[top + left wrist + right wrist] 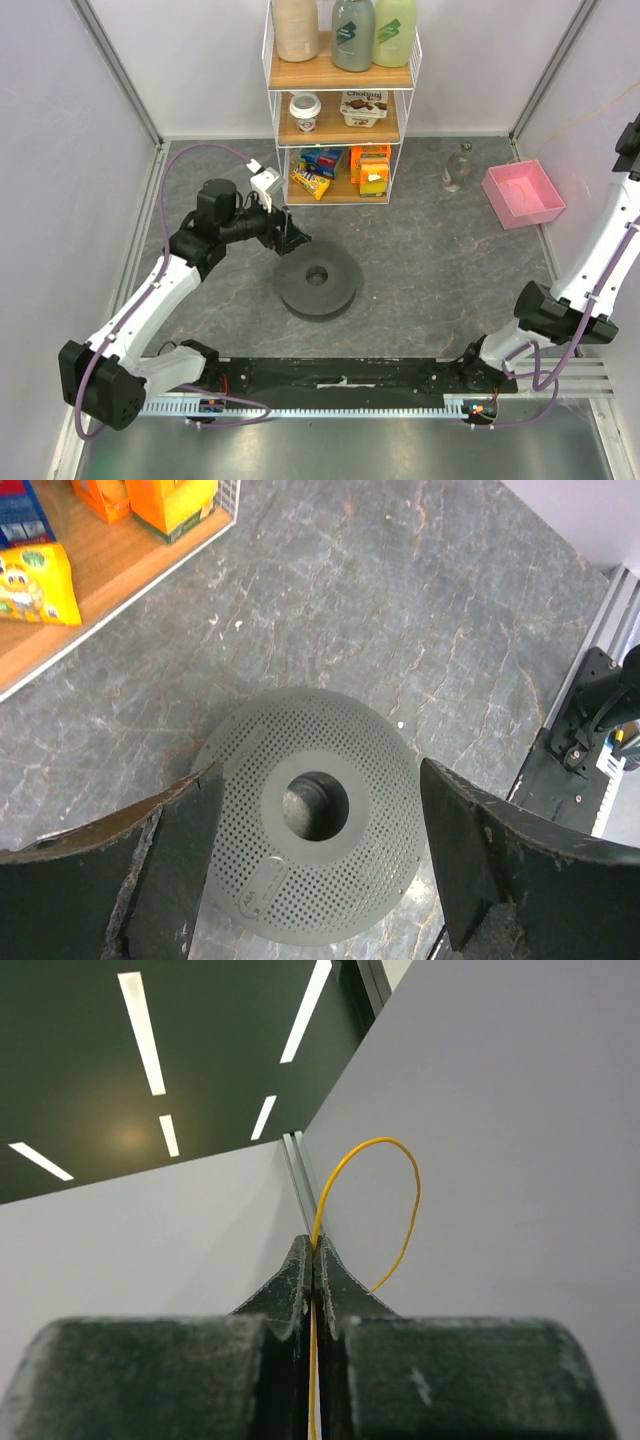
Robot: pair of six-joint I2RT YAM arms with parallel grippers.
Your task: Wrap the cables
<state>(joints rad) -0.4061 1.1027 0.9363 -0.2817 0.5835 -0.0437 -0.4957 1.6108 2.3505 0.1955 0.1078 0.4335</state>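
The thin yellow wire (pixel 405 1165) is clamped between my right gripper's (pixel 314 1243) shut fingers and arcs up in a loop against the grey wall. The right arm is raised high at the top view's right edge, and a faint line of the wire (pixel 590 108) trails there. The dark grey round spool (pixel 318 283) lies flat on the table. My left gripper (pixel 292 238) hovers at the spool's far-left edge, open and empty. In the left wrist view, its fingers (pixel 170 860) straddle the perforated spool (pixel 330 880).
A white wire shelf rack (pixel 340 100) with bottles, tubs and snack packs stands at the back. A pink tray (pixel 523 192) and a small glass object (pixel 457 168) sit at the back right. A black mat (pixel 340 372) lies between the arm bases.
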